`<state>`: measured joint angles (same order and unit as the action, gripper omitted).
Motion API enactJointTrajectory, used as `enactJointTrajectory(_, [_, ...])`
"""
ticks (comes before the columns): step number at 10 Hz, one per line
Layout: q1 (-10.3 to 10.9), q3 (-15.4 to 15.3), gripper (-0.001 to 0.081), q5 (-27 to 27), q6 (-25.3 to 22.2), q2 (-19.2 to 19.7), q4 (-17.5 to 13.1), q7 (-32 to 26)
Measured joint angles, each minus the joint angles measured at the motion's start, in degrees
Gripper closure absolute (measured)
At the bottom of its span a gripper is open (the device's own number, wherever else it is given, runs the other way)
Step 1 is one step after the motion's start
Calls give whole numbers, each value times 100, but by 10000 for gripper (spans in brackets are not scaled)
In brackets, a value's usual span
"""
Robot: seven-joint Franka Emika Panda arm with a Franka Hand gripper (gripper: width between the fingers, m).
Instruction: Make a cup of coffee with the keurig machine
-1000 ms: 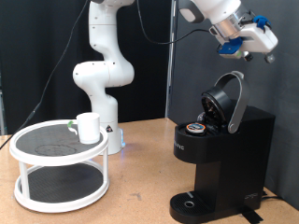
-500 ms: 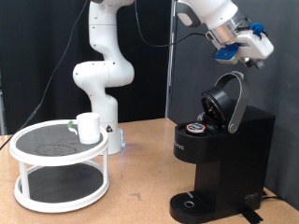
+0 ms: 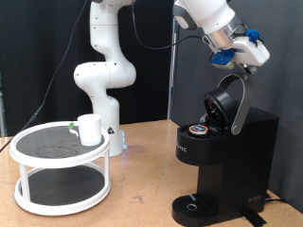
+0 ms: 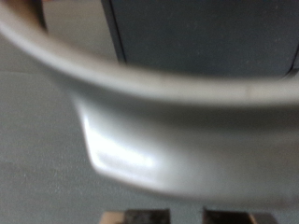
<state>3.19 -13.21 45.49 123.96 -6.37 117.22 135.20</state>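
On my outside camera, the lower left of the frame holds a white two-tier round stand (image 3: 59,170) with dark mesh shelves. The cup (image 3: 90,129) sits upright on its top shelf, towards the shelf's right side, handle on the left. The small greenish bit beside it is part of the cup's handle. Behind the stand, in the upper middle of the frame, rises the arm's white base column (image 3: 102,66), standing on the wooden surface (image 3: 142,184).

Moving right, the coffee machine (image 3: 225,161) stands at the lower right on the same surface, well apart from the cup. Its domed lid (image 3: 230,102) is tipped up and open, and a pod (image 3: 200,129) with a brown top shows in the open chamber. The round drip base at the bottom has nothing standing on it.

At the upper right, the pincer (image 3: 248,62) hangs just above the raised lid's silver rim, close to it; I cannot tell whether it touches. Whether the pincer is wide or narrow I cannot tell from here.

My hand camera is filled by a blurred, curved silver band (image 4: 177,103), with a dark panel behind it.
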Motion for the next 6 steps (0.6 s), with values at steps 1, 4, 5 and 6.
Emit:
enactJointTrajectory(1, [-24, 8, 803, 0, -5, -5, 38, -29])
enactJointTrajectory(4, [-48, 51, 806, 0, -7, -48, 97, -130])
enactJointTrajectory(5, [-52, 72, 806, 0, -12, -92, 132, -179])
enactJointTrajectory(6, [-67, 106, 806, 0, -44, -155, 186, -265])
